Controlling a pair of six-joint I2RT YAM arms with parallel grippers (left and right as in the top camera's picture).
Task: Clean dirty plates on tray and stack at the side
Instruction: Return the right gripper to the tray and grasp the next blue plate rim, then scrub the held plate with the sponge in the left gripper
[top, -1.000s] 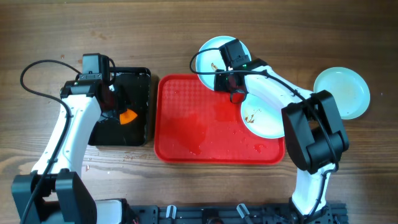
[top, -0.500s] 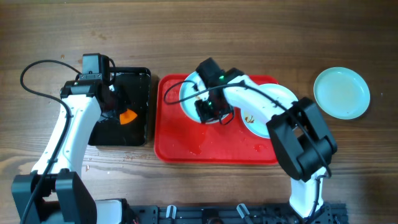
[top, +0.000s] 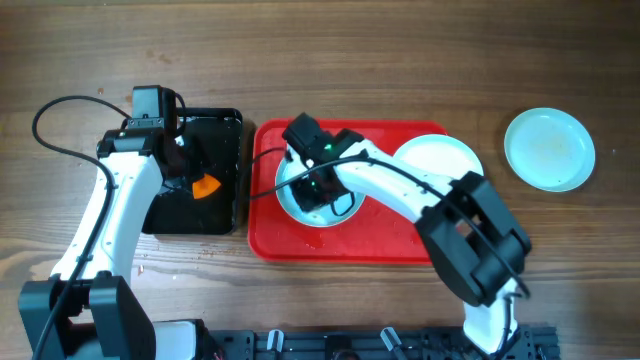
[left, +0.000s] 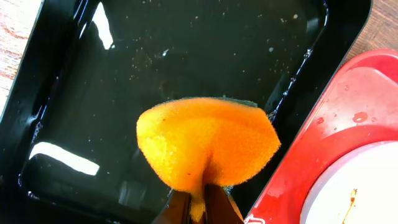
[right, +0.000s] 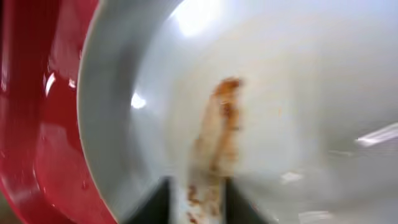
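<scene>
My right gripper (top: 315, 188) is slightly open inside a pale plate (top: 286, 196) over the left part of the red tray (top: 350, 238). The right wrist view shows this plate (right: 280, 93) with a brown smear in it, between my fingers (right: 198, 202), and the tray's rim (right: 34, 124). A second plate (top: 440, 160) lies on the tray's right part. A third plate (top: 548, 148) lies on the table to the right. My left gripper (left: 199, 205) is shut on an orange sponge (left: 208, 140), which also shows in the overhead view (top: 205, 186).
A black tray (top: 170, 215) with wet glints stands left of the red tray, under the sponge; it fills the left wrist view (left: 186, 50). The red tray's corner (left: 348, 118) and the first plate's edge (left: 367, 186) show there too. Water drops lie on the red tray.
My right gripper has carried the plate from beyond the tray's far edge down to the tray's left part. The second plate has shifted towards the tray's far right. The left arm has not moved.
</scene>
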